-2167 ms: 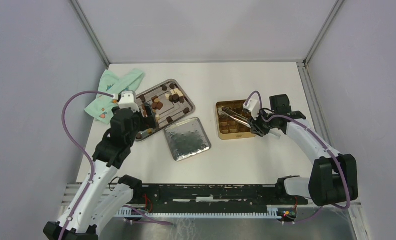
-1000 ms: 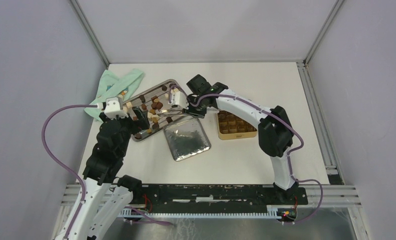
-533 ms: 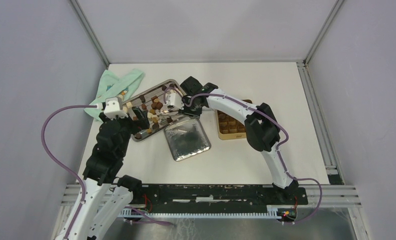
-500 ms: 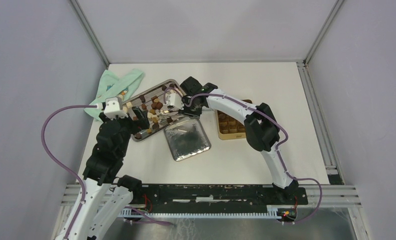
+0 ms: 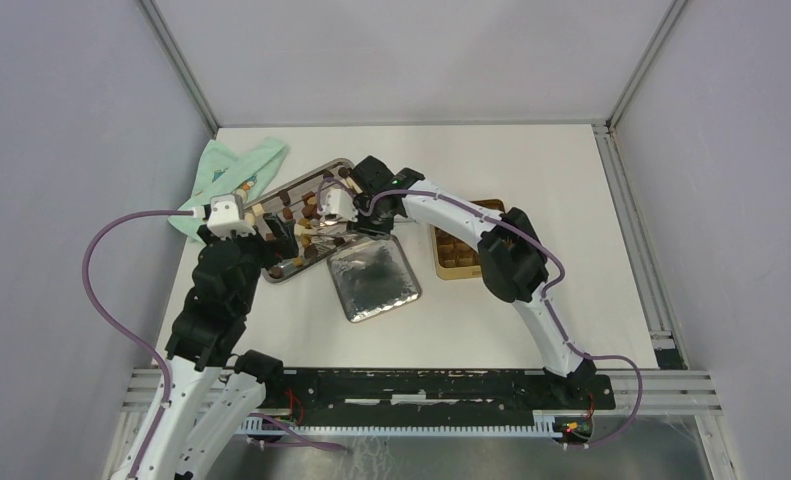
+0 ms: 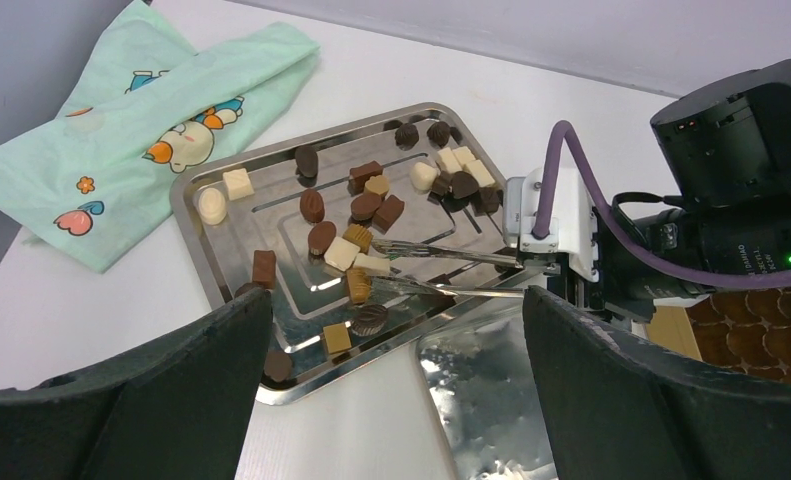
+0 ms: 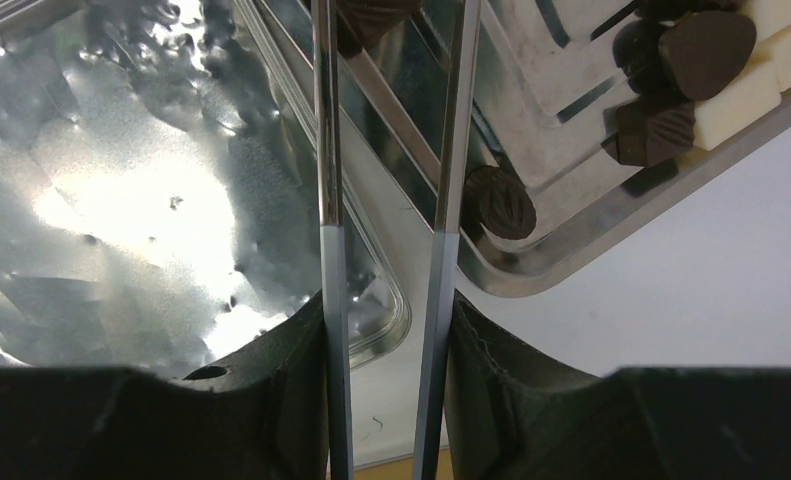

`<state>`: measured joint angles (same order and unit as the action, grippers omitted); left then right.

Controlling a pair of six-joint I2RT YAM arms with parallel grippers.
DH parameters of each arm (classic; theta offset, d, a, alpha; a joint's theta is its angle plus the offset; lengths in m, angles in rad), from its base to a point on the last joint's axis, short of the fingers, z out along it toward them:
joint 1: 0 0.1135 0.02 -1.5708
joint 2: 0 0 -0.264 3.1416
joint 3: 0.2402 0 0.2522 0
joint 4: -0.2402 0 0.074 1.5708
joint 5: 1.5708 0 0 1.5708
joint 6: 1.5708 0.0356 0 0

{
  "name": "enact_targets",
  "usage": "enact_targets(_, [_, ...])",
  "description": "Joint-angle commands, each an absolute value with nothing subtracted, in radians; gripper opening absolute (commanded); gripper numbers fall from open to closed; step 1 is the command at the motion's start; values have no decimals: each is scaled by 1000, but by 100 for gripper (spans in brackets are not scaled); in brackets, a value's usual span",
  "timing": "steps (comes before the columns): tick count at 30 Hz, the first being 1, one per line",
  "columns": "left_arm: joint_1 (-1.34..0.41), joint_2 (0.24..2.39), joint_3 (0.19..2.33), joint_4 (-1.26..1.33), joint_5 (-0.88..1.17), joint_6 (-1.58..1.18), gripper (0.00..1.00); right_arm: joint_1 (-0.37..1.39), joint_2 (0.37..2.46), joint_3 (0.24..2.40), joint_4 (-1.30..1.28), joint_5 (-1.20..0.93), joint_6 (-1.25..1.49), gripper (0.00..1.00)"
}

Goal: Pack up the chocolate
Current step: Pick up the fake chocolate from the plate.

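1. The chocolates (image 6: 312,205) are small and light. They look hard enough to pinch but likely to scuff, chip or smear under pressure, and the rounded ones may slip. I would grip each across its two flattest sides, gently.
2. They lie loose on the steel tray (image 6: 271,225) at the table's left. Most are singles near the middle, with a crowded cluster at the far corner.
3. The right gripper (image 7: 386,330) is clamped on a pair of metal tongs (image 6: 451,255), its fingers pressing the two blades partway together.
4. The tong tips reach over the middle of the tray, close to a cream piece. I cannot tell whether they touch it, and nothing looks lifted.
5. The left gripper (image 6: 393,297) hangs above the tray's near edge with its fingers spread as wide as they go, holding nothing.
6. Count: roughly twenty-five chocolates in dark, mid-brown, tan and cream. The overlapping cluster prevents an exact figure.
7. There is one tray, one pair of tongs and one gold tin (image 5: 456,255) with a grid of compartments, to the right of the tray. I cannot tell how full it is.
8. There is also one silvery lid (image 5: 371,280) lying between tray and tin, and one green cartoon-print cloth (image 6: 121,150) beyond the tray.
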<state>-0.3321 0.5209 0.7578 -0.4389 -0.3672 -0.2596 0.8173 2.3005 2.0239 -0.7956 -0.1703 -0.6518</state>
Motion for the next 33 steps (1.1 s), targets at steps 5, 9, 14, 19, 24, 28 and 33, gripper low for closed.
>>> enact_targets(5, [-326,526,756,-396,-379,-220,100,825,2342,2117,-779,-154,-641,43])
enact_targets(9, [-326,528,756,-396,-379,-218,100,827,2345,2121,-782,-158,-641,37])
enact_targets(14, [-327,529,756,-396,-377,-218,100,826,2313,2099,-778,-150,-641,19])
enact_targets(19, [-326,525,756,-397,-378,-219,100,827,2237,2044,-762,-140,-640,6])
enact_targets(24, [-326,518,755,-399,-383,-218,100,817,2132,1980,-754,-139,-645,0])
enact_targets(28, [-327,514,755,-399,-386,-219,100,803,2007,1877,-740,-169,-649,0])
enact_targets(33, [-326,508,755,-401,-395,-219,100,771,1813,1657,-709,-248,-690,0])
